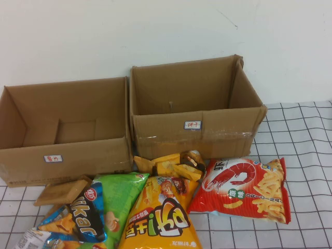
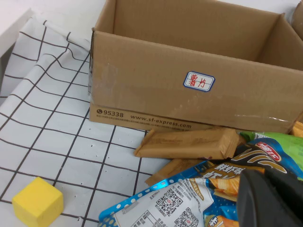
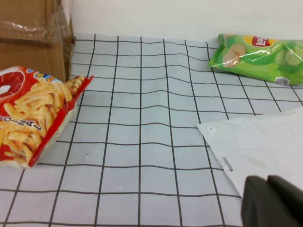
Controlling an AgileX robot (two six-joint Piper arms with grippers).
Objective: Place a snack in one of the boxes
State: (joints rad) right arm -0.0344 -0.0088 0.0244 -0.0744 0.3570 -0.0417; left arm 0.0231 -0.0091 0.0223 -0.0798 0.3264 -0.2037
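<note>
high view is showing two open brown cardboard boxes standing side by side against the white wall, on a checked tablecloth [image 1: 306, 135]. the wider, lower box [image 1: 62, 155], with a white label written in red, is sitting on the left; the taller box [image 1: 197, 129] with clear tape is sitting on the right. the red shrimp snack bag [image 1: 241, 189] is lying flat on the cloth just in front of the taller box, outside both. beside it a heap is lying: an orange-yellow bag [image 1: 158, 220], a green bag [image 1: 119, 205] and a blue-black bag [image 1: 83, 218].

neither arm is appearing in the high view. the left gripper [image 2: 272, 198] is hanging over the heap near the wider box; the right gripper [image 3: 272, 201] is hanging over the cloth, apart from the red bag. i cannot tell how wide either claw is standing.
</note>
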